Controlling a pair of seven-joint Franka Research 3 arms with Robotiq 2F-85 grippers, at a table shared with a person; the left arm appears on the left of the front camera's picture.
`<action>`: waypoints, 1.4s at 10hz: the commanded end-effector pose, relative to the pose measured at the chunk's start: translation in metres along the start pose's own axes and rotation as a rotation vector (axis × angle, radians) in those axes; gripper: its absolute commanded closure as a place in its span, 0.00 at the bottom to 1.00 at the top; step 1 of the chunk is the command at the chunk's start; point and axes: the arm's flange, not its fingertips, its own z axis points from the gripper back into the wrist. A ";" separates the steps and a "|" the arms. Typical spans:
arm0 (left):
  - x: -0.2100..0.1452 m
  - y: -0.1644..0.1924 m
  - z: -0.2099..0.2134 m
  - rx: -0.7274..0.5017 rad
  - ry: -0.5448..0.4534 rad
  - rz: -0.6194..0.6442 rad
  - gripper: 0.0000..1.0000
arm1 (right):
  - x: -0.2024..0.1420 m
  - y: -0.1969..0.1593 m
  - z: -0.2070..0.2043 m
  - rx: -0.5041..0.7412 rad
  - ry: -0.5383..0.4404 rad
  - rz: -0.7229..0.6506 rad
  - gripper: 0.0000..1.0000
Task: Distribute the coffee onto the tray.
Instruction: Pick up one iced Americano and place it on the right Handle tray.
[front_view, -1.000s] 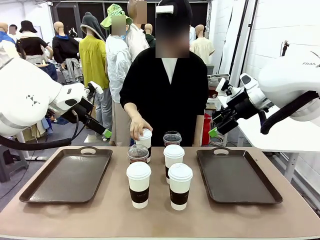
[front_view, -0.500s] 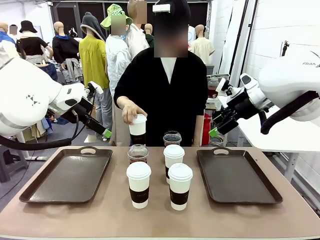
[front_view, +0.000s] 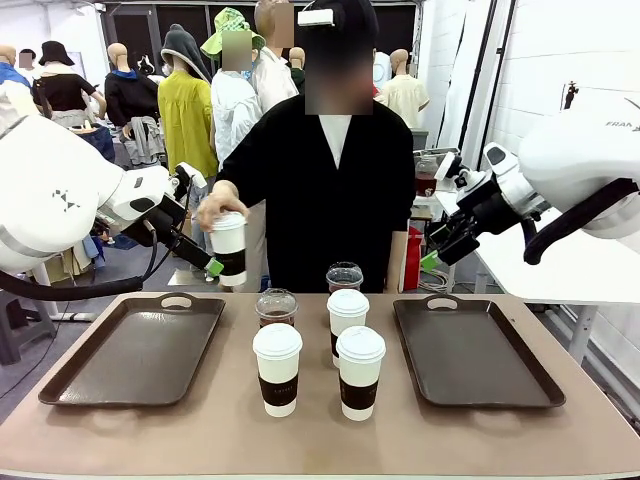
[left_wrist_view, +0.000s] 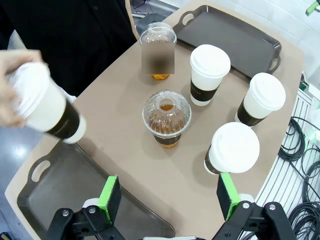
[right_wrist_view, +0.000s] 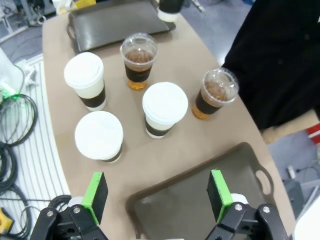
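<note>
Treat the paper cups (front_view: 360, 372) as light, crushable and probably full: grip gently at the brown sleeve, upright. Five cups stand on the worktop (front_view: 220, 440) between the left tray (front_view: 140, 350) and right tray (front_view: 470, 350); the person's hand (front_view: 212, 208) holds the sixth cup (front_view: 229, 245) aloft near your left gripper (left_wrist_view: 170, 197). It and the right gripper (right_wrist_view: 157, 192) hover raised, jaws spread, empty.

The left gripper (left_wrist_view: 168, 194) hangs wide open over the table (left_wrist_view: 115, 115), with nothing between its green pads (left_wrist_view: 110, 192). Over the table's edge beside the near tray (left_wrist_view: 60, 185), a person's hand (left_wrist_view: 11, 85) holds a tilted white lidded cup (left_wrist_view: 47, 107). Three more lidded cups (left_wrist_view: 210, 72) (left_wrist_view: 262, 97) (left_wrist_view: 231, 150) and two clear dome-lidded cups (left_wrist_view: 166, 117) (left_wrist_view: 158, 50) stand mid-table, short of the far tray (left_wrist_view: 235, 35).
</note>
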 end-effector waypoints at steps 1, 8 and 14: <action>0.001 0.001 0.001 -0.003 0.003 0.007 0.00 | 0.005 -0.028 0.014 0.048 0.036 0.027 0.00; 0.001 0.001 0.001 -0.003 0.003 0.007 0.00 | -0.018 -0.132 0.015 0.113 0.125 0.079 0.00; 0.001 0.001 0.001 -0.003 0.003 0.007 0.00 | -0.054 -0.168 -0.028 0.136 0.195 0.119 0.00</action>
